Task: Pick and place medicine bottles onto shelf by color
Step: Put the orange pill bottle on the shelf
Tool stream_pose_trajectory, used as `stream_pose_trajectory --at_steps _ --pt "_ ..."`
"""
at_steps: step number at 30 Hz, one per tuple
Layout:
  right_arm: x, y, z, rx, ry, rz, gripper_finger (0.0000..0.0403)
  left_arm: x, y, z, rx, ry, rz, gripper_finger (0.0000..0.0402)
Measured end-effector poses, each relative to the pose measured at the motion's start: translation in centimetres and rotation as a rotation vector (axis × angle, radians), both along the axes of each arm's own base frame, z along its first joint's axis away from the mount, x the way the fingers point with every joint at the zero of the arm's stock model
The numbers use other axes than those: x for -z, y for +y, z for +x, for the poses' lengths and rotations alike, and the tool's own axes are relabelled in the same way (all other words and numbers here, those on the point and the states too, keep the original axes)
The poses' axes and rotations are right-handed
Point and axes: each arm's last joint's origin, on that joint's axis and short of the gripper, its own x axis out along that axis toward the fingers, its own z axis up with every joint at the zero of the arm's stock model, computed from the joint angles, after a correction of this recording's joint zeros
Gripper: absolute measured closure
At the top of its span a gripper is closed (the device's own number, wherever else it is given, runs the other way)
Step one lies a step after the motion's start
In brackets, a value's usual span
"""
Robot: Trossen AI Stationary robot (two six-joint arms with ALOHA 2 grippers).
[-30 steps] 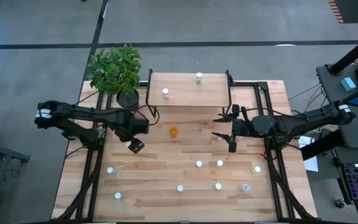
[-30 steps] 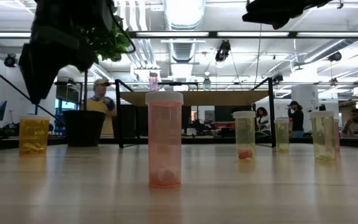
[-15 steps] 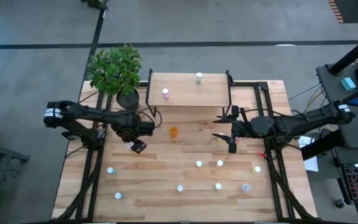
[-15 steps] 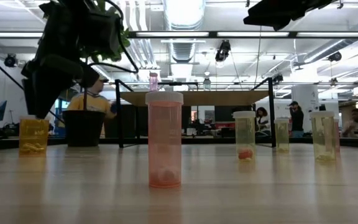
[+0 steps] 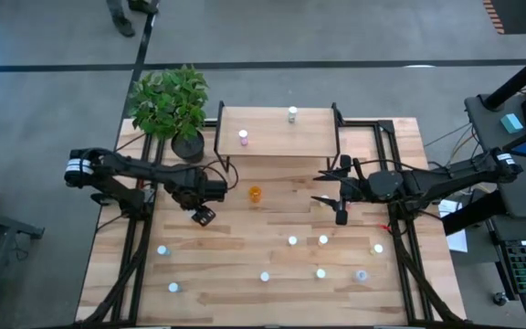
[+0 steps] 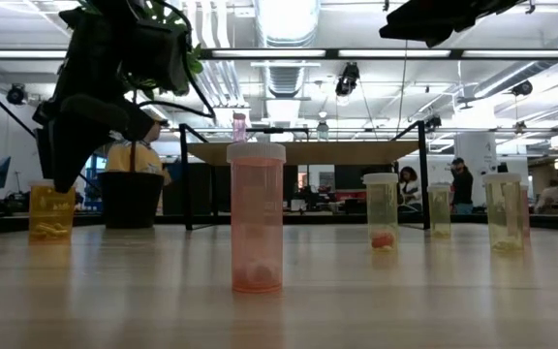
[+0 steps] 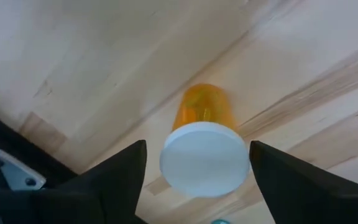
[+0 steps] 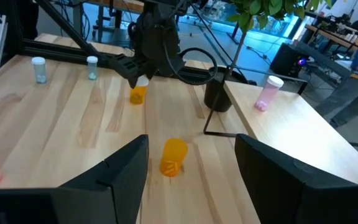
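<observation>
A small orange bottle with a white cap (image 7: pixel 204 158) stands upright on the wooden table, left of centre (image 5: pixel 205 217). My left gripper (image 7: pixel 197 144) points straight down over it, open, one finger on either side of the cap and a small gap on each side; in the low view it (image 6: pixel 66 160) covers the bottle's top (image 6: pixel 51 211). A larger orange bottle (image 5: pixel 255 194) stands right of it. The shelf (image 5: pixel 277 144) at the far middle carries a pink bottle (image 5: pixel 243 137) and a pale one (image 5: pixel 292 114). My right gripper (image 5: pixel 318 185) hangs open and level above the table, right of the orange bottle.
Several capped bottles stand across the near half of the table (image 5: pixel 292 240) (image 5: pixel 265 276) (image 5: pixel 163 249); a pink one (image 6: pixel 257 215) is closest to the low camera. A potted plant (image 5: pixel 170 102) stands at the far left corner beside the shelf. People show in the room beyond.
My left gripper has sunk straight down over the small orange bottle, so its fingers now reach the level of the cap. The bottle has stayed in place.
</observation>
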Motion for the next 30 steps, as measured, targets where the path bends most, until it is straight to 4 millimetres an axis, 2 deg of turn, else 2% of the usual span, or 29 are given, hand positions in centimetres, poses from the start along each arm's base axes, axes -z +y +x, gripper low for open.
stream_pose_trajectory --at_steps 11,18,23,26,30 --pt "0.0 0.0 0.0 0.001 0.0 0.002 0.0172 0.1 -0.2 -0.2 0.007 -0.005 -0.01 0.0197" --pt "0.0 0.0 0.0 0.001 -0.001 0.002 0.0172 -0.7 -0.8 0.3 0.032 -0.047 -0.135 0.0208" --pt "0.0 0.0 0.0 0.002 0.0 -0.001 0.0172 -4.0 -2.2 2.0 0.151 -0.191 -0.314 0.0203" --pt "0.0 0.0 0.0 0.002 0.0 -0.004 0.0172 -7.2 -3.1 3.4 0.203 -0.308 -0.386 0.0202" --pt "0.0 0.0 0.0 0.002 0.001 -0.008 0.0172 -11.7 -3.8 5.0 0.259 -0.461 -0.397 0.0201"
